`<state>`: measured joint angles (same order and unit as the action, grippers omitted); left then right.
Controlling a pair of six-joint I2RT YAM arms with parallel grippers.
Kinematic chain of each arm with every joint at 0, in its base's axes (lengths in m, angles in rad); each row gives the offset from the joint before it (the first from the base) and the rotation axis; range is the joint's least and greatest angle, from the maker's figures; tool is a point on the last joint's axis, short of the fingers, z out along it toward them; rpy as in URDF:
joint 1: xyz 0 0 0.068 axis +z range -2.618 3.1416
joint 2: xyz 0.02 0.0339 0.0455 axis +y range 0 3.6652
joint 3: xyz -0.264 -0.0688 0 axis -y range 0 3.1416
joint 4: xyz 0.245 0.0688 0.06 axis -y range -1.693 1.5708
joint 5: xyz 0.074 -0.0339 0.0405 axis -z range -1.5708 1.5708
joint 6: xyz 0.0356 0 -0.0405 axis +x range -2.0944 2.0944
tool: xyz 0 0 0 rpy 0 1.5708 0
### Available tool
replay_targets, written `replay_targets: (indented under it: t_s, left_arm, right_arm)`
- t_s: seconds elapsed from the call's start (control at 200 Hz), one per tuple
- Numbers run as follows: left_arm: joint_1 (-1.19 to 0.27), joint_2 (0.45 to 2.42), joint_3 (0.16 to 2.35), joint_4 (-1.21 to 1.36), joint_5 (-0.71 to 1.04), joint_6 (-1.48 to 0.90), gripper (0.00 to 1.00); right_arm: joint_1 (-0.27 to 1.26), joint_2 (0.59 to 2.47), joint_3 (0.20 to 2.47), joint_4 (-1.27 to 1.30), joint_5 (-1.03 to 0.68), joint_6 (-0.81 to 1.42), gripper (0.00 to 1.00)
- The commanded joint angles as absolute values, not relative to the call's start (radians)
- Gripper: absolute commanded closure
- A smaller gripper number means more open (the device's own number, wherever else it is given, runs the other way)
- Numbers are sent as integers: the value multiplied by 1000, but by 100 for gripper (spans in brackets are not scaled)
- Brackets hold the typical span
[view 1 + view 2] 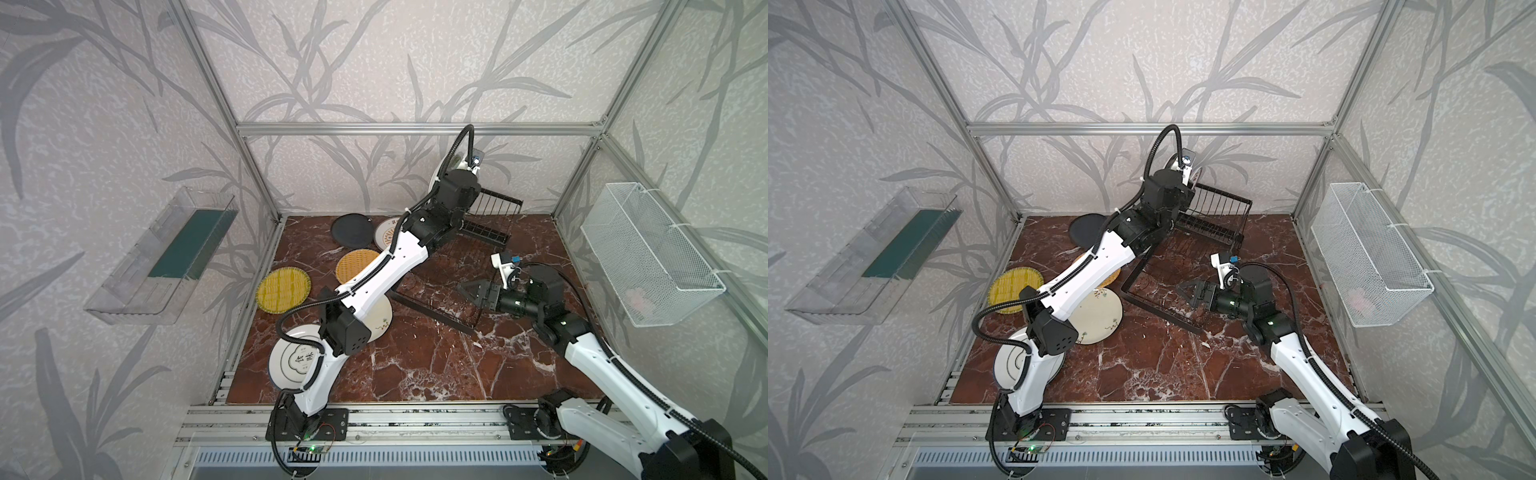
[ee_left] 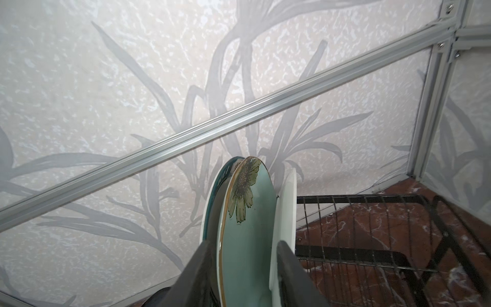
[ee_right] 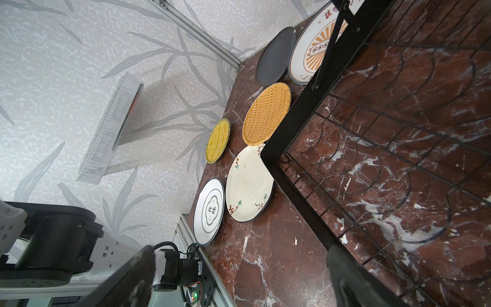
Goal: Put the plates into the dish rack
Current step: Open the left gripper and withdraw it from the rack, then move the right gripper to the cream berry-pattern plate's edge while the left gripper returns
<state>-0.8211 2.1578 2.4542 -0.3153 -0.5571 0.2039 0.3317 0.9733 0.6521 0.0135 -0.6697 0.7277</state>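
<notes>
A pale green plate [image 2: 249,212] stands upright in the dish rack [image 2: 372,255], between a teal plate [image 2: 212,202] and a white plate [image 2: 288,212]. My left gripper [image 2: 244,243] straddles the green plate with its fingers apart and a gap on one side. My right gripper [image 1: 471,291] hangs wide open and empty over the rack's flat tray [image 3: 292,138]. Flat on the table lie a black plate [image 1: 353,230], a sunburst plate [image 3: 310,47], an orange woven plate [image 3: 267,114], a yellow woven plate [image 1: 282,289], a cream floral plate [image 3: 248,183] and a white dark-rimmed plate [image 3: 208,211].
A clear plastic bin [image 1: 166,253] hangs on the left wall and a white mesh basket [image 1: 648,253] on the right wall. The left arm [image 1: 374,274] stretches over the orange and cream plates. An aluminium rail [image 1: 395,415] runs along the table's front edge.
</notes>
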Motion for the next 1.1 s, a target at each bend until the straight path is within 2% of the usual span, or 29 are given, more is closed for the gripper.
replay_targets:
  t_s: [0.0, 0.09, 0.26, 0.53, 0.635, 0.815, 0.96, 1.095]
  left_arm:
    - [-825, 2044, 2442, -363, -499, 128, 51]
    - [-825, 1995, 2412, -396, -461, 88, 42]
    - [-824, 1889, 2332, -498, -395, -3, 33]
    - [-788, 1510, 1849, -503, -317, -161, 18]
    - [-722, 1328, 1629, -500, -239, -250, 11]
    - [-522, 1076, 1332, -558, -11, -408, 3]
    - [-394, 983, 1170, -584, 202, -477, 1]
    - [-304, 924, 1042, -537, 300, -529, 1]
  right_arm:
    - [342, 961, 648, 9, -666, 709, 1]
    - [362, 970, 659, -8, -653, 688, 1]
    - [438, 1000, 681, -26, -602, 664, 1]
    - [596, 1080, 686, 16, -524, 665, 0]
    - [663, 1134, 692, 44, -489, 666, 1]
    - [769, 1258, 702, 130, -427, 694, 3]
    - [825, 1386, 705, 232, -371, 751, 6]
    - [887, 1500, 740, 277, -276, 772, 8]
